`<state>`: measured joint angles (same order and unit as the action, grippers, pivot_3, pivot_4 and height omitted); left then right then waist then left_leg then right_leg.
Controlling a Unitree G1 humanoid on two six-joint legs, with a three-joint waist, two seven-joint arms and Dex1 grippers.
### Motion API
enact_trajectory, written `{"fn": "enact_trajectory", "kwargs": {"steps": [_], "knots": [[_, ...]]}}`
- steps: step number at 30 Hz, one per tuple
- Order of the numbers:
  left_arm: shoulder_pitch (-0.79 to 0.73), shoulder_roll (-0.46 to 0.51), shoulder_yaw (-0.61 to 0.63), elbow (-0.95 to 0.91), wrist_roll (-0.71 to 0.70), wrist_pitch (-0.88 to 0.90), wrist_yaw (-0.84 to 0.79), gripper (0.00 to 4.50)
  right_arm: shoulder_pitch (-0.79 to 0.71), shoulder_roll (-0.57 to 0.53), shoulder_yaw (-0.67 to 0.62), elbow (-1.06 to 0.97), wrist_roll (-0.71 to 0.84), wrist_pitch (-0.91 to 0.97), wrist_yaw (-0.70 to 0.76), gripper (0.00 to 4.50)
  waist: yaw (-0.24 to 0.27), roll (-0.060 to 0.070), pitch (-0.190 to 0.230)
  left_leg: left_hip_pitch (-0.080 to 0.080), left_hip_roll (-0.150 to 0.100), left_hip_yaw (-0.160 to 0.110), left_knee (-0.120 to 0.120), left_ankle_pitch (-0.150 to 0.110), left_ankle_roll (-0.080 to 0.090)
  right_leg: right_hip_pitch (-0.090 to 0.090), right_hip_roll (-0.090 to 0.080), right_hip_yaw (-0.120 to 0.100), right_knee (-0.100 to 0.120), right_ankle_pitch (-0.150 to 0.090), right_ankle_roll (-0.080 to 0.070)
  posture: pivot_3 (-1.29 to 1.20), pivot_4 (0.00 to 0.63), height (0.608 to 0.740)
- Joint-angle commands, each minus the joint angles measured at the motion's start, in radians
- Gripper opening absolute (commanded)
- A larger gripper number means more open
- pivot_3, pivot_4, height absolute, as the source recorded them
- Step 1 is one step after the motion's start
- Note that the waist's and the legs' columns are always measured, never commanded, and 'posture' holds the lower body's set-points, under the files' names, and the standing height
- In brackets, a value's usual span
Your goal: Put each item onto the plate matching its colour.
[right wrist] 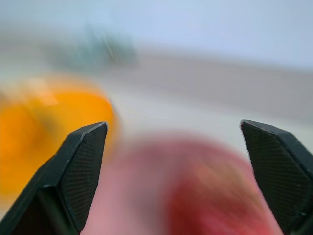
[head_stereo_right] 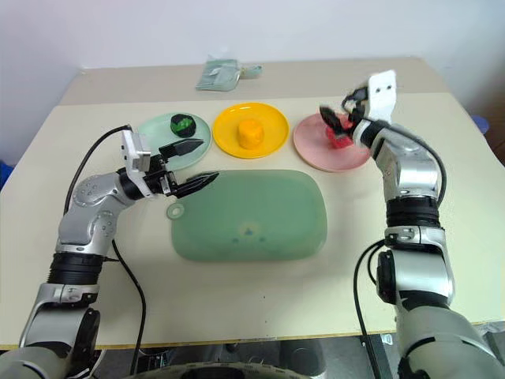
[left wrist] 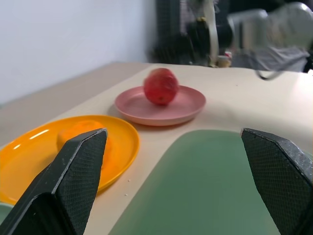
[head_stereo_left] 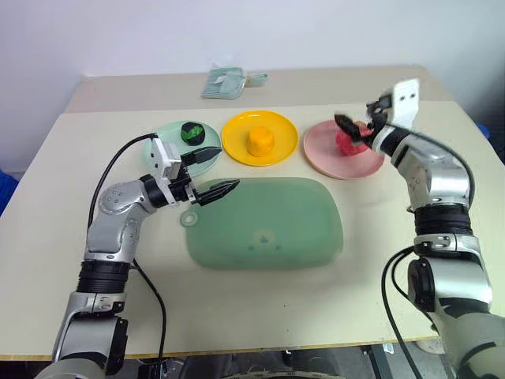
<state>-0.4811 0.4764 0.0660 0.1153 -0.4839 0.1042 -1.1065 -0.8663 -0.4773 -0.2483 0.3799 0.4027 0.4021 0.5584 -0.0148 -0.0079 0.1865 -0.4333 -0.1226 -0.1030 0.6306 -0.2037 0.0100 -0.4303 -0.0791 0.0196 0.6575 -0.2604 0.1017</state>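
Nearest the head camera lies the translucent green cutting board (head_stereo_left: 264, 223), flat on the beige table (head_stereo_left: 63, 260), its small handle loop toward the robot's left. Over that handle corner hangs the left gripper (head_stereo_left: 214, 172), its two black fingers spread wide with nothing between them; one fingertip reaches over the board's edge, the other points toward the green plate.

Beyond the board stand three plates in a row. On the robot's left, the pale green plate (head_stereo_left: 167, 136) carries the dark lumpy vegetable (head_stereo_left: 192, 132); the left gripper's wrist housing hides part of this plate. In the middle, the yellow plate (head_stereo_left: 259, 137) holds the orange fruit (head_stereo_left: 259, 141). On the right, the pink plate (head_stereo_left: 341, 155) holds the red apple (left wrist: 161, 86), which sits toward the plate's far side.

Just over the apple is the right gripper (head_stereo_left: 352, 129), fingers parted and empty; from the head camera it covers part of the apple, and whether a fingertip touches the fruit cannot be told. Its wrist view is blurred, giving only a red shape between the fingertips and an orange smear beside it.

Farthest off, near the table's back edge, lies a small greenish packet (head_stereo_left: 226, 81), too indistinct to identify.
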Motion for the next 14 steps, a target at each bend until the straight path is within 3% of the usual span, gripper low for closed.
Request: {"fn": "enact_trajectory", "kwargs": {"steps": [1, 9, 14], "knots": [[0.019, 0.046, 0.070, -0.021, -0.071, -0.008, -0.070, 4.50, 0.095, 0.015, 0.005, -0.295, 0.117, -0.050, 0.146, 4.46, 0.000, 0.000, 0.000, 0.000, 0.000, 0.000, 0.000, 0.000, 0.000, 0.000, 0.000, 0.000, 0.000, 0.000, 0.000, 0.00, 0.150, 0.740], [0.031, 0.127, 0.103, -0.015, -0.094, 0.008, -0.145, 4.50, 0.377, -0.145, 0.210, -0.607, 0.099, -0.047, 0.443, 4.46, 0.010, 0.000, 0.000, 0.000, 0.000, -0.001, 0.002, -0.003, 0.006, 0.002, -0.001, -0.001, 0.000, 0.000, 0.000, 0.00, 0.150, 0.740], [0.040, 0.129, 0.102, -0.062, -0.098, 0.036, -0.110, 4.50, 0.404, -0.142, 0.217, -0.620, 0.086, -0.073, 0.426, 4.46, 0.000, 0.000, 0.000, 0.000, 0.000, -0.001, 0.002, -0.004, 0.006, 0.001, 0.000, -0.001, 0.000, 0.000, 0.000, 0.00, 0.150, 0.740]]}}
